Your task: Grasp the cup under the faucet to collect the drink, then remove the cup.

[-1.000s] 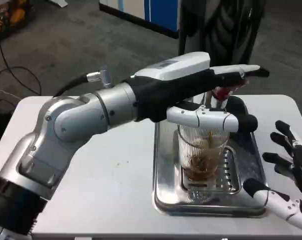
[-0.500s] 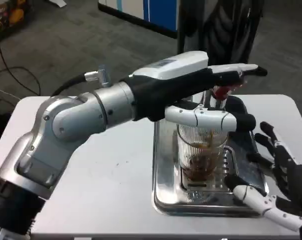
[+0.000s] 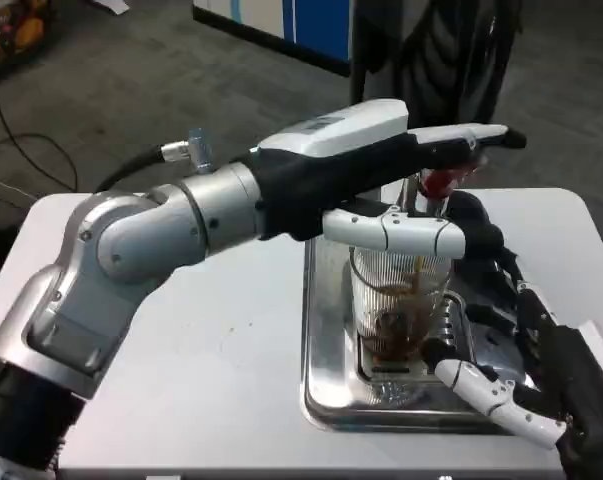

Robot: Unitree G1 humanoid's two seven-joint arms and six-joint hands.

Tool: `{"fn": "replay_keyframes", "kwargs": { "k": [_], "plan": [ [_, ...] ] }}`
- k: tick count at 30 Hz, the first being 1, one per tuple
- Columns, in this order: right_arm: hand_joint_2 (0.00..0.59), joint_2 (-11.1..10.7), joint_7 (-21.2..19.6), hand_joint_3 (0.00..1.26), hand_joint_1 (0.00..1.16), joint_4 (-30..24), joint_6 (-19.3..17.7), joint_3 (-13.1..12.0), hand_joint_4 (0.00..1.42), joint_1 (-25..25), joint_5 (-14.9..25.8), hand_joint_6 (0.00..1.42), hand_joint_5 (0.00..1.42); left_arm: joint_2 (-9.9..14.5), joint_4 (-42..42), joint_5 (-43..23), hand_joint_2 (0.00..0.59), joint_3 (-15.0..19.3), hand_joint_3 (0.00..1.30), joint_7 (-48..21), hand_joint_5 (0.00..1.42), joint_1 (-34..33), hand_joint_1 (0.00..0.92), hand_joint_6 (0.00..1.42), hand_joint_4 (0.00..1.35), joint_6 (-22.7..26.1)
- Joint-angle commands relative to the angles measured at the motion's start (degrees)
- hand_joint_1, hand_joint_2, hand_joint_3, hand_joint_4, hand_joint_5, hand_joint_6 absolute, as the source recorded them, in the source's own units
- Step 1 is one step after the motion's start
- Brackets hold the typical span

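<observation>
A clear ribbed cup (image 3: 393, 300) stands on the metal drip tray (image 3: 323, 392) under the faucet (image 3: 422, 199). It is partly filled with brown drink, and a thin brown stream falls into it. My left hand (image 3: 381, 165) reaches across from the left and holds the faucet's red handle (image 3: 439, 181), fingers over it and thumb stretched below, above the cup's rim. My right hand (image 3: 521, 350) is at the cup's right side with its fingers apart, white thumb low by the cup's base. Whether it touches the cup is unclear.
The white table (image 3: 211, 370) extends to the left of the tray. My left forearm (image 3: 161, 235) spans the table's left half above the surface. Beyond the table's far edge lie a dark floor and a blue cabinet (image 3: 321, 25).
My right hand has moved left from the table's right edge to the cup's side. The left hand stays on the faucet handle and drink keeps flowing.
</observation>
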Motion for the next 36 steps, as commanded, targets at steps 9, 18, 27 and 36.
{"fn": "replay_keyframes", "kwargs": {
  "k": [9,18,27,36],
  "plan": [
    [0.217,2.0,-2.2,0.0,0.65,4.2,-0.4,1.4,0.05,-3.8,-0.7,0.12,0.18,2.0,2.4,1.8,0.116,-0.2,0.1,-1.9,0.05,2.8,0.0,0.08,0.0,1.6],
    [0.218,2.6,-3.0,0.0,0.65,7.3,0.1,2.3,0.05,-7.0,-0.8,0.11,0.18,2.5,1.9,1.5,0.113,0.6,0.1,-2.2,0.05,3.0,0.0,0.08,0.0,2.2],
    [0.225,2.8,-3.3,0.0,0.65,9.6,0.3,2.5,0.05,-8.9,-0.6,0.11,0.18,3.0,1.6,1.0,0.105,0.6,0.1,-2.0,0.05,3.1,0.0,0.08,0.0,2.6],
    [0.226,3.2,-3.3,0.0,0.64,11.5,0.6,2.8,0.05,-10.9,-0.6,0.11,0.18,3.2,1.4,0.7,0.1,0.9,0.1,-1.9,0.05,3.2,0.0,0.08,0.0,2.7]
  ]
}}
